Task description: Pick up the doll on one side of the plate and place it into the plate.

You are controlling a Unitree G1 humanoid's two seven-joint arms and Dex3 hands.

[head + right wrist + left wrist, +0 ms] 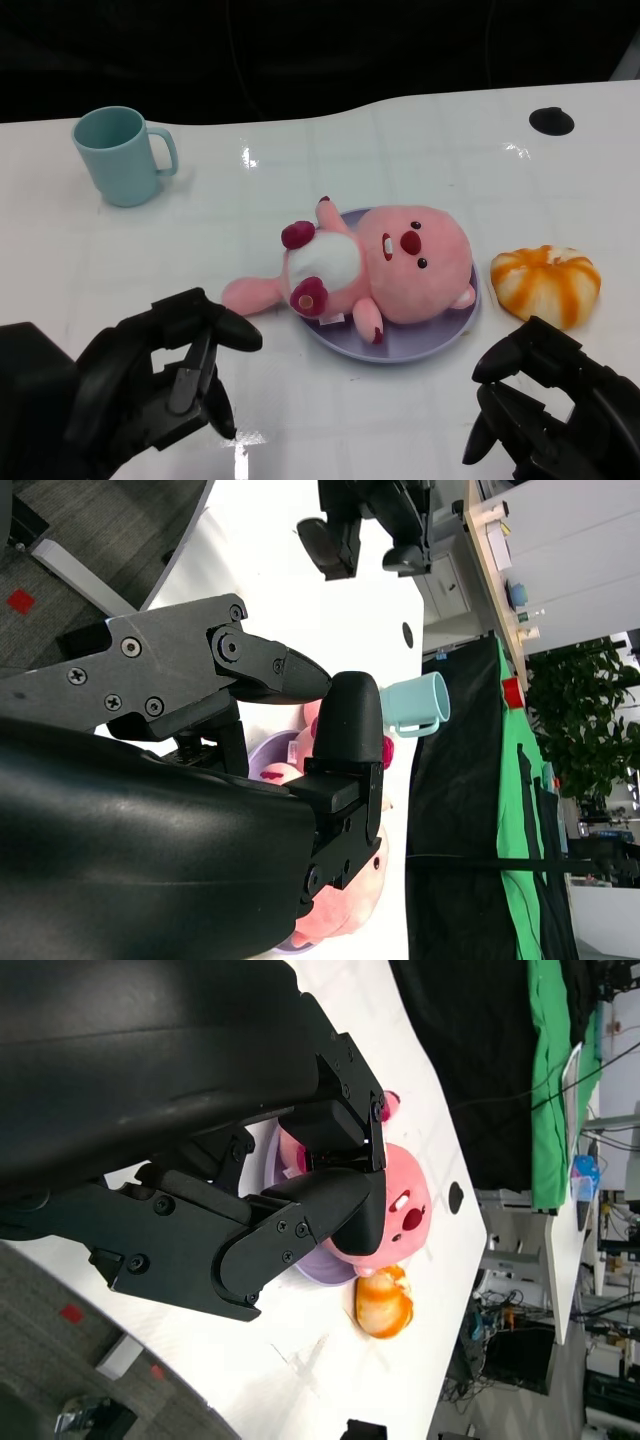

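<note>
The doll (pixel 375 270) lies on the plate (pixel 440 335), one leg over its rim, apart from both hands' empty, loosely curled fingers (pixel 200 360).

My left hand (pixel 165 375) and right hand (pixel 545 405), seen from the head camera, are matte black throughout, built of chunky, angular finger segments with rounded tips. The wrist views show a smooth, glossy, rounded black shell (pixel 150 1050) behind each hand. My flat finger links (pixel 165 675) carry small round screw heads set flush at the pivot points, all black.
</note>
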